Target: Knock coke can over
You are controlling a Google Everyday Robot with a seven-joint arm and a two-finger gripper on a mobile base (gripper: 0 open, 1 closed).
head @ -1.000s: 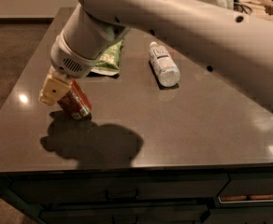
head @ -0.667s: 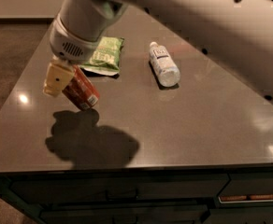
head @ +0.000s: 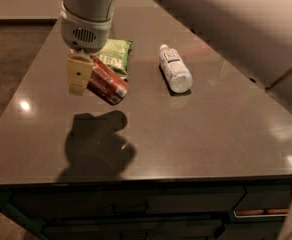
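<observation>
Nearest, drawer fronts (head: 136,204) under the near edge of the counter (head: 196,149); part of your arm showed in front of them at the far right.

Just beyond, on the near-left of the top, you had a broad shadow (head: 97,145) with a stubby lobe toward the right. It lay well apart from the gripper that cast it. Judgement: gripper and can both sat above the surface, so the can was probably not yet at rest on its side.

To finish the step well, you needed the can to end up lying flat on the counter:
- Bring it low before pushing through or letting it go.
- Direct the motion toward the near-right of the top, away from the bag.
- Keep it gentle, so the can did not roll off the near edge.

Next out, the gripper (head: 80,79) hung below the arm's grey wrist (head: 86,31), over the left-middle of the counter. It was shut on the coke can, holding it up off the counter.

The coke can (head: 107,81) was held in the gripper, sticking out to the right. It was tilted steeply, one end down toward the near-right and the other end up against the gripper.

Farther out, the green chip bag (head: 115,54) lay flat, just beside the can's upper end. To the right, a clear bottle (head: 175,69) lay on its side, well apart from the can.
</observation>
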